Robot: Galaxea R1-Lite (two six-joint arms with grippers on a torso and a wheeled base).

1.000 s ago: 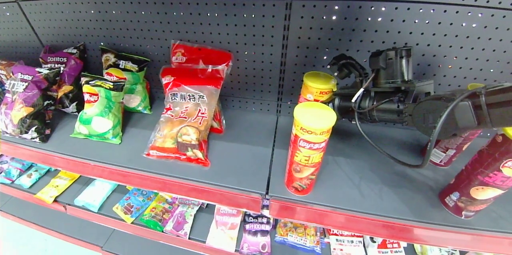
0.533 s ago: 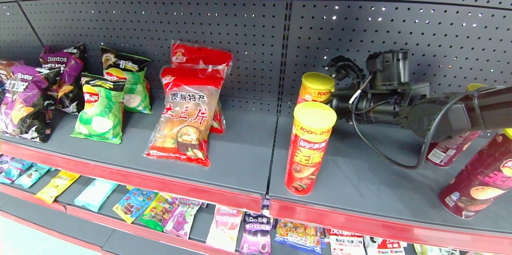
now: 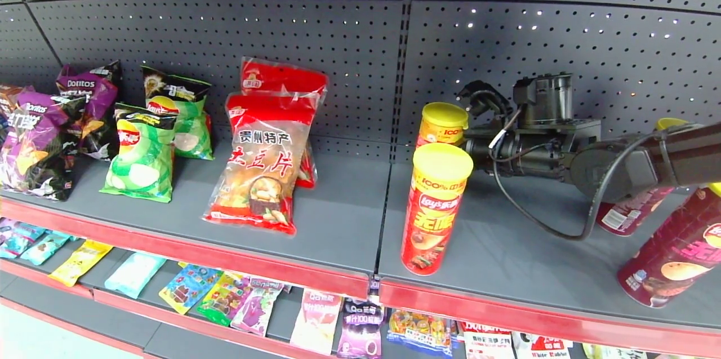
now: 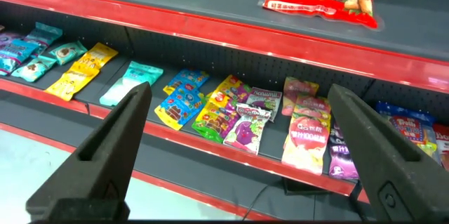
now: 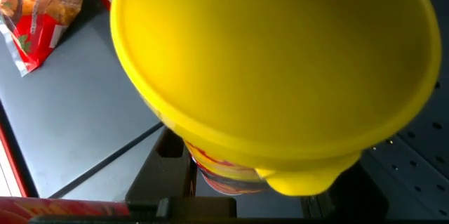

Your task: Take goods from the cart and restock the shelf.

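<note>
A red chip can with a yellow lid (image 3: 444, 123) is at the back of the dark shelf (image 3: 507, 252), right behind a matching front can (image 3: 434, 209) that hides its lower part. My right gripper (image 3: 461, 147) comes in from the right and is partly open at the rear can. That can's yellow lid (image 5: 273, 62) looms close in the right wrist view, with dark fingers (image 5: 163, 175) at its sides. My left gripper (image 4: 238, 154) hangs open and holds nothing, in front of a lower shelf of candy packets (image 4: 238, 115).
Two maroon cans (image 3: 673, 246) stand at the shelf's right end, under my right arm. Red snack bags (image 3: 265, 162), green chip bags (image 3: 143, 150) and purple chip bags (image 3: 39, 133) fill the left section. Bare shelf lies between the front can and the maroon cans.
My right arm and the rear can have shifted slightly left and down. Everything else is still.
</note>
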